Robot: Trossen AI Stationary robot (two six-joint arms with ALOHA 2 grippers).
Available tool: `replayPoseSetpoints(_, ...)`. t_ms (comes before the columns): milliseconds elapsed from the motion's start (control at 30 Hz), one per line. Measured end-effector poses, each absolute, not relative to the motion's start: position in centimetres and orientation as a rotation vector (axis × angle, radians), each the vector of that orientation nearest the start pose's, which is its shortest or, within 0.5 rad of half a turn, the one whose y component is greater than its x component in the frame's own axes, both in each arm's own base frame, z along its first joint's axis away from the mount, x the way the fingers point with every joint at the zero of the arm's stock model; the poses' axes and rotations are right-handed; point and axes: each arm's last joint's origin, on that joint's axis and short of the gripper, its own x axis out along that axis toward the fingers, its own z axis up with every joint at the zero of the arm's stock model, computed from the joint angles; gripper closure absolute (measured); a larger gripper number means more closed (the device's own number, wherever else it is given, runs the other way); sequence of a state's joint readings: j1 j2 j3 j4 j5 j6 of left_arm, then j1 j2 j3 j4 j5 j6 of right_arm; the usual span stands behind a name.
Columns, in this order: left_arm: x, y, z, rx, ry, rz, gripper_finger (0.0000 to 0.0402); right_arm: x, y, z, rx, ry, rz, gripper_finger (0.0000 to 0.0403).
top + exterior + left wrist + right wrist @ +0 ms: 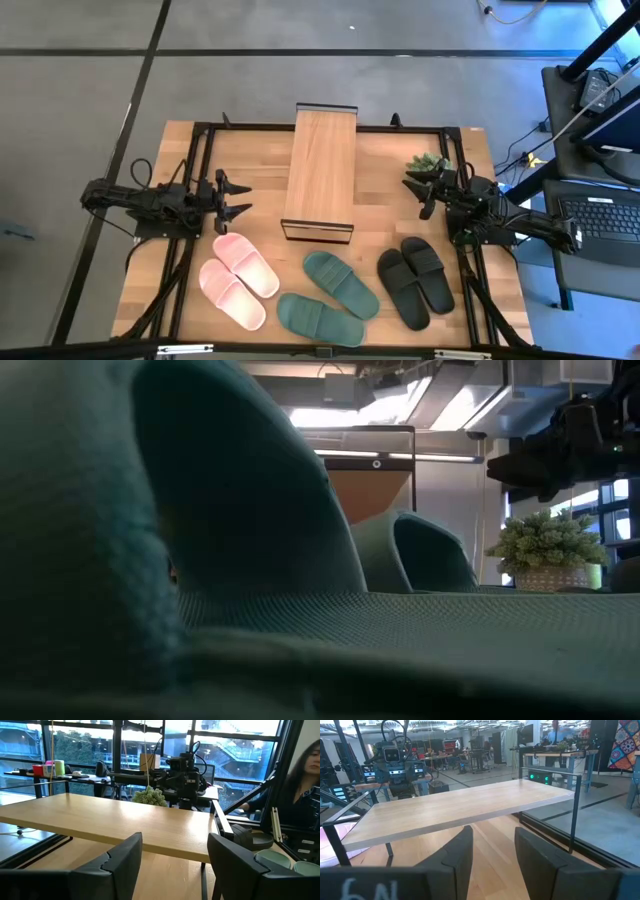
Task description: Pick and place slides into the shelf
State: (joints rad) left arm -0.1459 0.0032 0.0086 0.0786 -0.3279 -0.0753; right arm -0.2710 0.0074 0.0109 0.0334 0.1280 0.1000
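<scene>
Currently six slides [322,285] lie in pairs along the bench's near edge, unshelved; the shelf [320,172] stands mid-bench, reachable by both arms. Left gripper [237,198] and right gripper [414,184] flank it, open, empty.

pale pink slides [238,279], dark green slides [329,298], black slides [415,279], light wood shelf [321,170]

The wooden shelf [320,172] stood at the table's middle, empty. Pink slides [238,279], green slides [328,297] and black slides [415,278] lay in pairs before it.
</scene>
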Motion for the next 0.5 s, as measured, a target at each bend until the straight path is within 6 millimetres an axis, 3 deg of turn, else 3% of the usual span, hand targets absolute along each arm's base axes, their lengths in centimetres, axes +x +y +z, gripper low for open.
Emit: replayPoseSetpoints(500, 9.58, -0.47, 17.37, -0.095, -0.089, 0.179, 0.0185, 9.27, -2.96, 16.99, 0.096, -0.057, -0.397, 0.0257)
